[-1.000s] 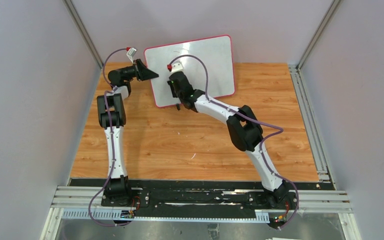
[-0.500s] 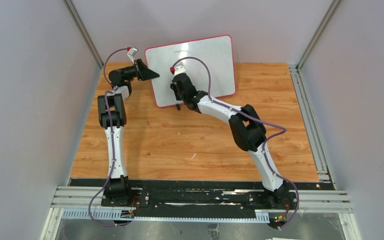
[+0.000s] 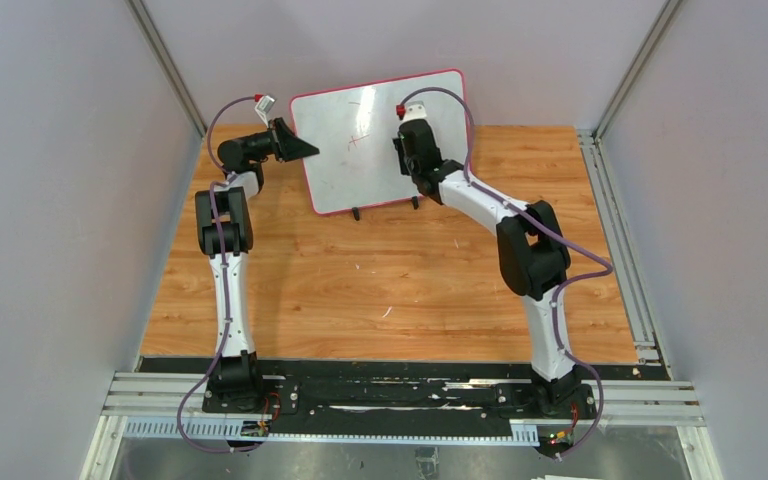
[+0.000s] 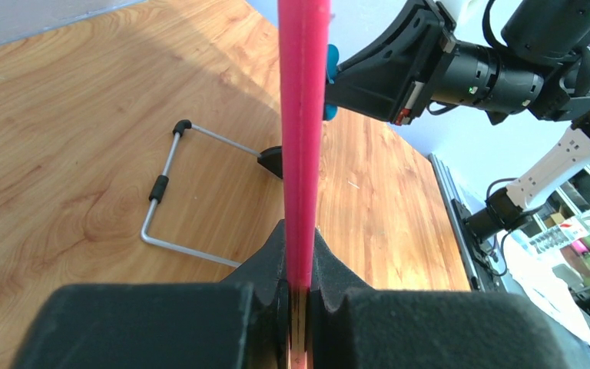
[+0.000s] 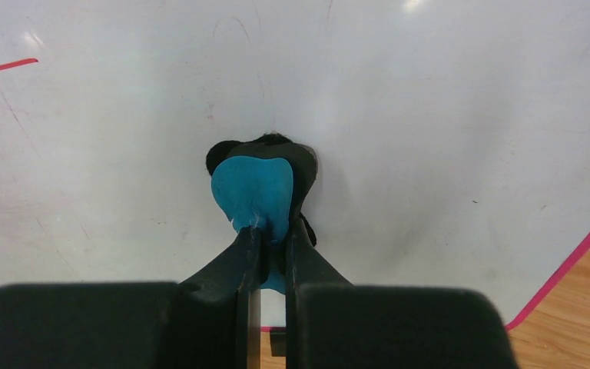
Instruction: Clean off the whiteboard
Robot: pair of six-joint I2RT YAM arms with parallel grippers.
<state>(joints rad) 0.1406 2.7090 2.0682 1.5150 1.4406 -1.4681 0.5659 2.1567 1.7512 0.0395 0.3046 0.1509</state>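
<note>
Two arm bases sit on a black rail at the near edge of the wooden counter. The broad middle of the wood beyond them lies open. Grey walls close in on the left and right, with metal posts at the far corners. The left arm runs up along the left edge, and the right arm bends in from the right.

Toward the far side the whiteboard stands on two small black feet, tilted back, its top edge near the back wall. The left jaws are clamped on the pink frame at the board's left edge. The right jaws are clenched on a blue-and-black eraser, which is pressed against the white face right of centre, well inside the frame. Left of the eraser a small red mark shows on the glossy surface. Behind the board a bent wire stand rests on the wood.
</note>
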